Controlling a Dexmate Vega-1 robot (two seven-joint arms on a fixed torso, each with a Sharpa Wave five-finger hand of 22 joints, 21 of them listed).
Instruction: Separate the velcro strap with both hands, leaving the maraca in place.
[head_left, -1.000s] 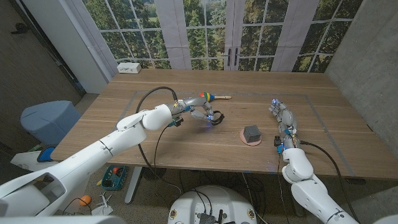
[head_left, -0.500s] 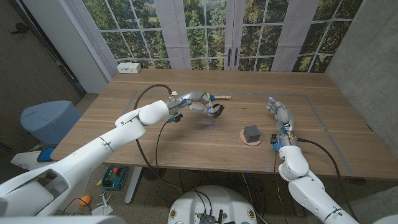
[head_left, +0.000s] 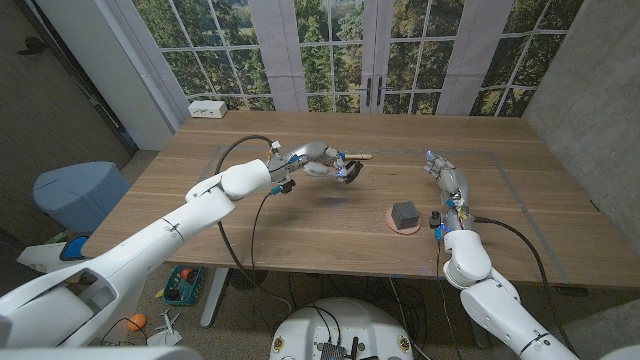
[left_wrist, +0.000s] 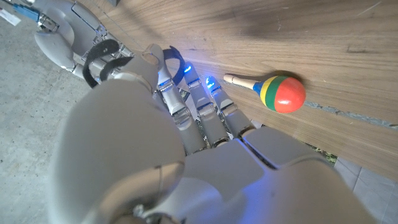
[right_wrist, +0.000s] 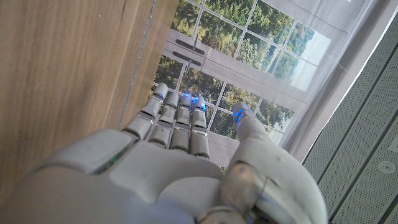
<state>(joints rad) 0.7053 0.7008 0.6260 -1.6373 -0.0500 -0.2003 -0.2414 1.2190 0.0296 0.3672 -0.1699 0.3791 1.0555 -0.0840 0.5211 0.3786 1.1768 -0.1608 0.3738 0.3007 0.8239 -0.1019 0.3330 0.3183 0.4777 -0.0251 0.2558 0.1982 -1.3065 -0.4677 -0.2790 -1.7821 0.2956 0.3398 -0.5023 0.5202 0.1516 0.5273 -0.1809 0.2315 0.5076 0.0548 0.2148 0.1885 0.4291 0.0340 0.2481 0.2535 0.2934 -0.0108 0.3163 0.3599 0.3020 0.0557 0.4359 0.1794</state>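
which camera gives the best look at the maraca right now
The left wrist view: the maraca lies unobstructed on the table, colours and handle clear. In the head view the left hand mostly covers it; just its handle shows.

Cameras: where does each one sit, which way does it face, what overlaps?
Head view: on the robot's head, looking down the table; both arms, left hand holding the velcro strap, right hand in it.
Left wrist view: behind the left hand, facing the maraca.
Right wrist view: behind the right hand, facing the windows.
Head and left wrist share maraca and strap.
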